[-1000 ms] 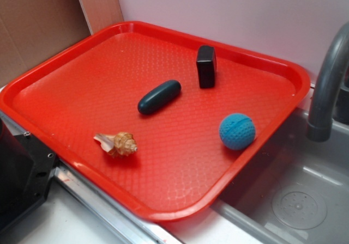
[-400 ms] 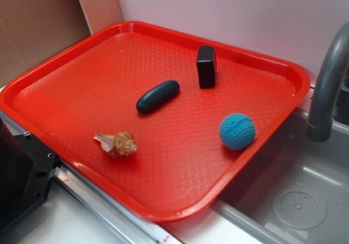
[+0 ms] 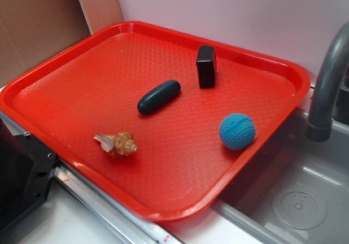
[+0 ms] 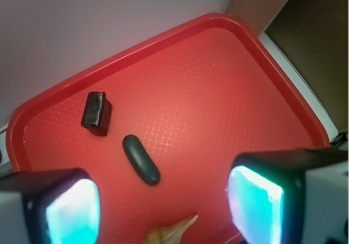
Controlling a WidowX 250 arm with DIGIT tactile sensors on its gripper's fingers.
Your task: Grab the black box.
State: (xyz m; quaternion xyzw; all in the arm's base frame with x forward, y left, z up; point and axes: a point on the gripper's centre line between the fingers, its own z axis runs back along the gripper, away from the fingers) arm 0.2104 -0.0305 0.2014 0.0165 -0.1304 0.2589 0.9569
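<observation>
The black box point(image 3: 206, 66) stands upright near the far side of the red tray point(image 3: 65, 64). In the wrist view the black box point(image 4: 96, 113) sits up and to the left, near the tray's point(image 4: 229, 91) far rim. My gripper point(image 4: 163, 206) is open and empty, high above the tray, with its two pads point(image 4: 73, 214) glowing cyan at the bottom of the wrist view. The gripper is out of frame in the exterior view. The box is well ahead of the jaws.
A dark teal capsule point(image 3: 158, 97) lies mid-tray, also in the wrist view point(image 4: 140, 159). A seashell point(image 3: 117, 144) lies near the tray's front, a blue ball point(image 3: 237, 130) at its right. A grey faucet point(image 3: 327, 86) and sink point(image 3: 294, 200) lie to the right.
A dark part of the arm showed at the top left edge 0.4 s ago and has left the exterior view. The objects on the tray have not moved.
</observation>
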